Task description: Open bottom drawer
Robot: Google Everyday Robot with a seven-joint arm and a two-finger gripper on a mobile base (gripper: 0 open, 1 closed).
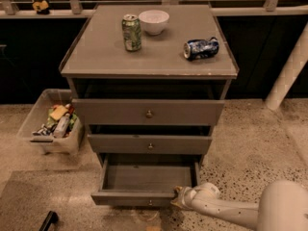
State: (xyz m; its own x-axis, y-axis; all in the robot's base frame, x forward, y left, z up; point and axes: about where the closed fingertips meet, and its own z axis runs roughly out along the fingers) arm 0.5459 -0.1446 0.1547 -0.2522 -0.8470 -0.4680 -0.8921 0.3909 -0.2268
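Note:
The bottom drawer [144,198] of the grey-brown cabinet stands pulled out, and its shallow grey inside shows bare. A small round knob [150,203] sits on its slim front, low in the camera view. My gripper [178,197] is at the right end of that front, touching its top edge, with the white arm [226,210] reaching in from the lower right. The two drawers above, a tall top one [148,112] and a mid-sized one [149,144], sit further back.
On the cabinet top stand a green can [131,32], a white bowl [154,21] and a blue can lying on its side [200,48]. A clear bin of snacks [52,124] sits on the floor at left. A white post [288,66] rises at right.

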